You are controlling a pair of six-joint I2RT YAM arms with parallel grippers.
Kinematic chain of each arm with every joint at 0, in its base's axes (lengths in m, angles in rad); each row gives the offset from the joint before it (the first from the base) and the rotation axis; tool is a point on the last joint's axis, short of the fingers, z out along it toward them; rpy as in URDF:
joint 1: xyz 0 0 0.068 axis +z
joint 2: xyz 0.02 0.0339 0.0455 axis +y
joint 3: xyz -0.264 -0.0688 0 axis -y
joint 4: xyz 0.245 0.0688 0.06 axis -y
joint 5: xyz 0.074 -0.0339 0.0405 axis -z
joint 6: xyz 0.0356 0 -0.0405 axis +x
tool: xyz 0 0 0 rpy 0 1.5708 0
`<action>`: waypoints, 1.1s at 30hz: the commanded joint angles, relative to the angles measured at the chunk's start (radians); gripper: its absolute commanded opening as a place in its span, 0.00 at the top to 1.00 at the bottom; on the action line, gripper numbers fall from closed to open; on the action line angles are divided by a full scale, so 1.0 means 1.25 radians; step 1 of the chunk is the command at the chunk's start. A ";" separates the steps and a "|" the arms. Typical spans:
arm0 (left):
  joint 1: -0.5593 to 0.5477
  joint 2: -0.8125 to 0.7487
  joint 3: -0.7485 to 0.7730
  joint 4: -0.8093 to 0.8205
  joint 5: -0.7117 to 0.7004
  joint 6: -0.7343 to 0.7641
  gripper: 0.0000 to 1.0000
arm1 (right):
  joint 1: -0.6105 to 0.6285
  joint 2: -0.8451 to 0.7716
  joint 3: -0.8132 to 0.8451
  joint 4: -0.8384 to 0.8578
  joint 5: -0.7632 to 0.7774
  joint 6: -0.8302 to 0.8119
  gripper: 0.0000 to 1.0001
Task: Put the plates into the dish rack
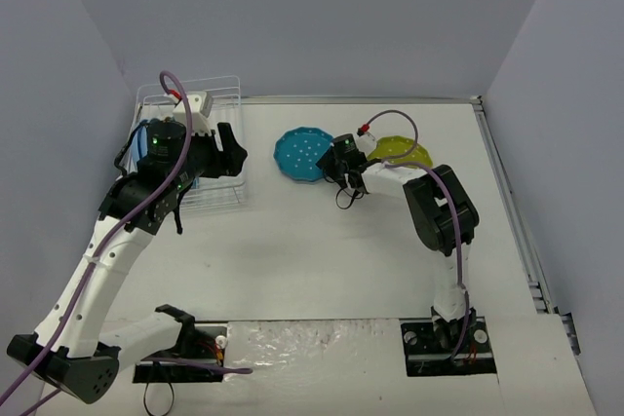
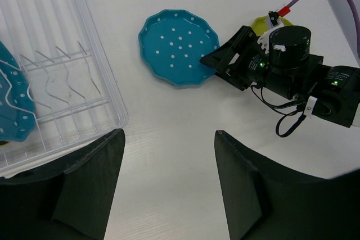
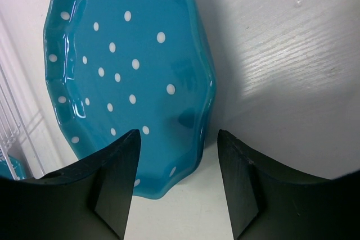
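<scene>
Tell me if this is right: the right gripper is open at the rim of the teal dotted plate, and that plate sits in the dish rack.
Not quite. The right gripper is open at the rim of the teal dotted plate, but that plate lies flat on the table, outside the dish rack. The top view shows it.

2 white-black arms (image 1: 97, 270), purple cables (image 1: 392, 112)
</scene>
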 commanded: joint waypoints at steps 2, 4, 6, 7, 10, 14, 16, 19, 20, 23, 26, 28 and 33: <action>-0.004 -0.026 0.007 0.044 0.010 -0.004 0.39 | 0.009 0.002 0.018 0.011 0.091 0.056 0.51; -0.004 -0.026 0.005 0.042 0.012 -0.004 0.39 | 0.009 0.000 0.015 0.008 0.105 0.066 0.52; -0.004 -0.027 0.004 0.042 0.015 -0.004 0.39 | 0.010 -0.004 0.008 0.004 0.118 0.075 0.53; -0.003 -0.028 0.004 0.042 0.017 -0.004 0.39 | 0.010 -0.006 0.005 0.004 0.125 0.079 0.53; -0.003 -0.030 0.003 0.043 0.019 -0.005 0.39 | 0.009 -0.001 0.010 0.003 0.128 0.077 0.53; -0.003 -0.029 0.003 0.044 0.024 -0.011 0.39 | 0.010 0.023 0.030 -0.006 0.115 0.076 0.53; -0.004 -0.030 0.003 0.045 0.027 -0.013 0.39 | 0.010 0.031 0.036 -0.006 0.112 0.077 0.53; -0.004 -0.032 0.003 0.043 0.028 -0.014 0.39 | 0.009 0.043 0.044 -0.007 0.110 0.076 0.54; -0.004 -0.031 0.003 0.043 0.028 -0.014 0.39 | 0.009 0.045 0.048 -0.008 0.110 0.076 0.55; -0.004 -0.033 0.006 0.040 0.029 -0.015 0.39 | 0.010 0.049 0.053 -0.011 0.109 0.077 0.58; -0.004 -0.036 0.006 0.041 0.031 -0.017 0.39 | 0.009 0.049 0.054 -0.014 0.110 0.075 0.63; -0.004 -0.036 0.005 0.041 0.031 -0.019 0.39 | 0.009 0.049 0.052 -0.016 0.110 0.072 0.69; -0.004 -0.035 0.003 0.044 0.039 -0.024 0.39 | 0.009 0.051 0.048 -0.017 0.103 0.064 0.89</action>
